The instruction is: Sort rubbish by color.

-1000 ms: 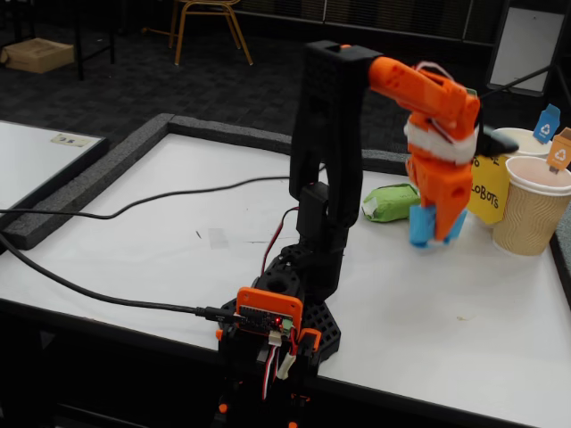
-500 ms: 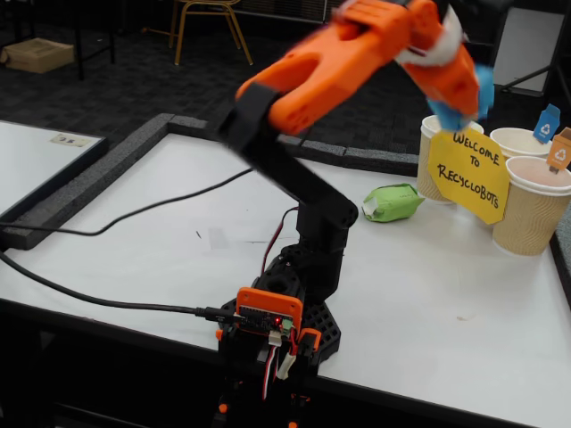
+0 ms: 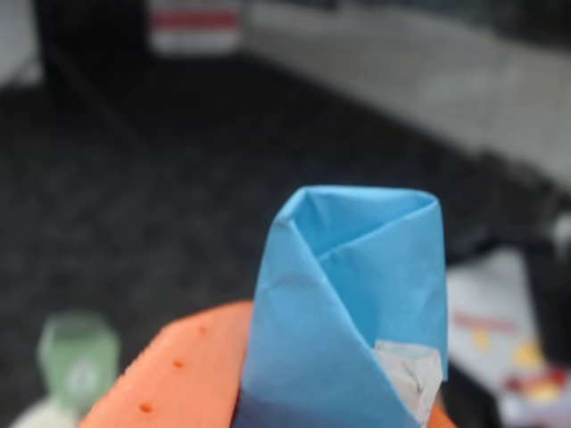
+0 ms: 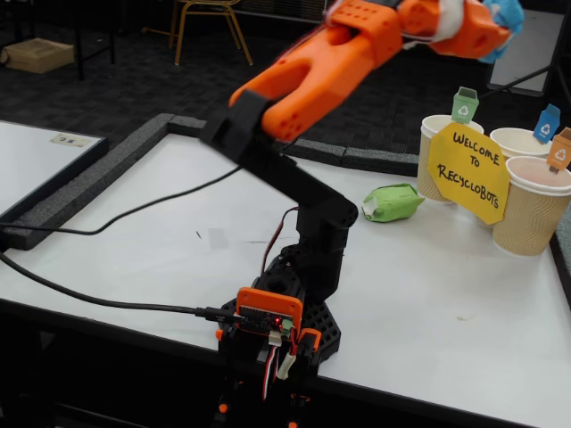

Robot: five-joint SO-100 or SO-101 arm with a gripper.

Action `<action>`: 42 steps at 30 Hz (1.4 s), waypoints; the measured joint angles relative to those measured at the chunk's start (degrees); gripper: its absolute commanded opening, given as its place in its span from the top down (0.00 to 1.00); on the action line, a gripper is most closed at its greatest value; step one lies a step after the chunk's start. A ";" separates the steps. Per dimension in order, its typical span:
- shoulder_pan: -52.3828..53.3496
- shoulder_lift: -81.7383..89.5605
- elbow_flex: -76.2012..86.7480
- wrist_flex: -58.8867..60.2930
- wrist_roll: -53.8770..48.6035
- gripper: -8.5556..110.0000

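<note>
The wrist view is mostly blur: only the folded blue paper-wrapped lump [image 3: 348,303] at the lower centre of the frame is sharp, and everything behind it, a dark floor, a pale band across the top and a soft green shape at the lower left, cannot be made out for certain. The orange two-finger pincer [image 3: 294,392] is cut off by the bottom edge, so only one dotted orange finger [image 3: 174,379] shows to the left of the lump, pressed against it; the other finger is hidden behind the paper.

In the fixed view the pincer [image 4: 500,22] sits in the upper right corner, partly cropped by the top edge, and its fingertips are hard to separate from the blue lump [image 4: 508,18] that pokes out of it. The lump sits between the fingers, so the pincer is closed round it, held high above the table.

The green crumpled paper-wrapped lump [image 4: 390,202] lies on the white table [image 4: 446,303] right of centre, just left of the yellow "Welcome to Recyclobots" sign [image 4: 468,172]. That sign covers part of the tan ribbed paper cups [image 4: 533,208] at the right edge. No orange lump can be made out.
</note>
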 measured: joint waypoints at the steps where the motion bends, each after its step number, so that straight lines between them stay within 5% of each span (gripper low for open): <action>1: 0.00 -2.29 0.00 -2.81 -0.26 0.93; 17: 0.70 -39.02 -6.33 -35.16 -2.99 0.93; 23: 0.70 -40.43 -7.56 -37.09 -3.34 0.79; 42: 1.67 -40.43 -7.56 -34.01 -3.34 0.77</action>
